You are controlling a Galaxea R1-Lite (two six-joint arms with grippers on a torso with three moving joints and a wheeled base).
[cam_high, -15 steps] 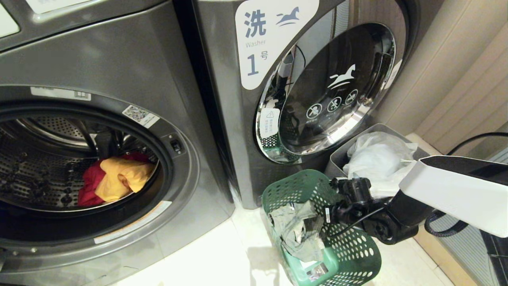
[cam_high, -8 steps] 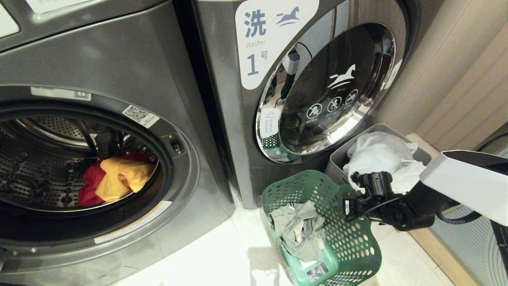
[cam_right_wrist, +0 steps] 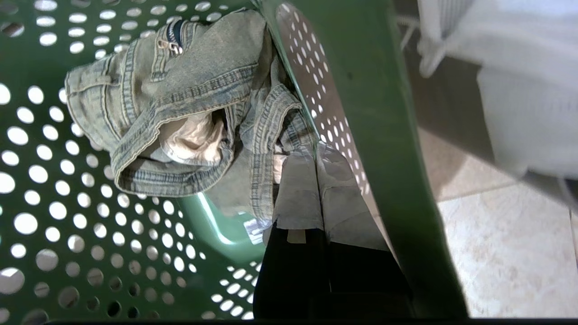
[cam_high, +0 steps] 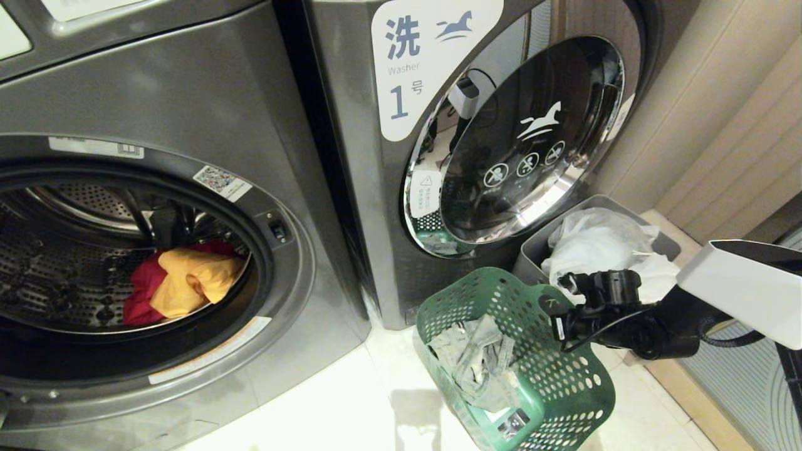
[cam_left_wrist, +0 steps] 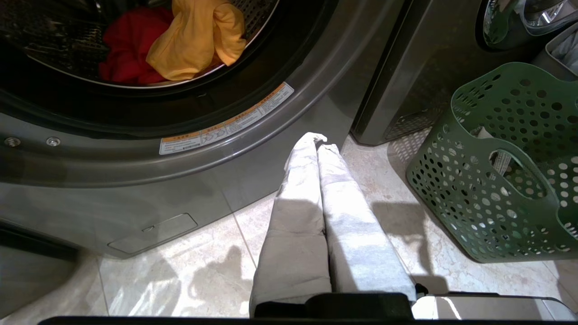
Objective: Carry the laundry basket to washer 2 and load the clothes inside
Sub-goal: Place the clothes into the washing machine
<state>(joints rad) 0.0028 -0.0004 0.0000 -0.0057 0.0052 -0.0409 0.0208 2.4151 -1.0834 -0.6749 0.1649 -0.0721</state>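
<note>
The dark green laundry basket (cam_high: 564,388) stands on the floor in front of washer 1, holding the grey-green denim garment (cam_high: 479,363). My right gripper (cam_right_wrist: 317,155) is shut and empty inside the basket (cam_right_wrist: 384,135), close against its inner wall and right beside the denim (cam_right_wrist: 180,104). On the left, the open washer (cam_high: 282,269), taken as washer 2 with its number cut off, holds the pink-red garment (cam_high: 141,288) and the yellow cloth (cam_high: 194,279) in its drum. My left gripper (cam_left_wrist: 318,140) hangs shut and empty over the floor before that washer's lower front, left of the basket (cam_left_wrist: 474,189).
Washer 1 (cam_high: 357,188) stands behind the basket with its chrome-ringed door (cam_high: 532,138) closed. A grey bin (cam_high: 532,247) with a white bag (cam_high: 601,244) sits right behind the basket. A beige panelled wall closes off the right. Pale floor tiles lie between the open washer and the basket.
My right arm has swung to the right, from over the denim to the basket's right wall. The basket has shifted and tipped a little to the right. The denim still lies inside.
</note>
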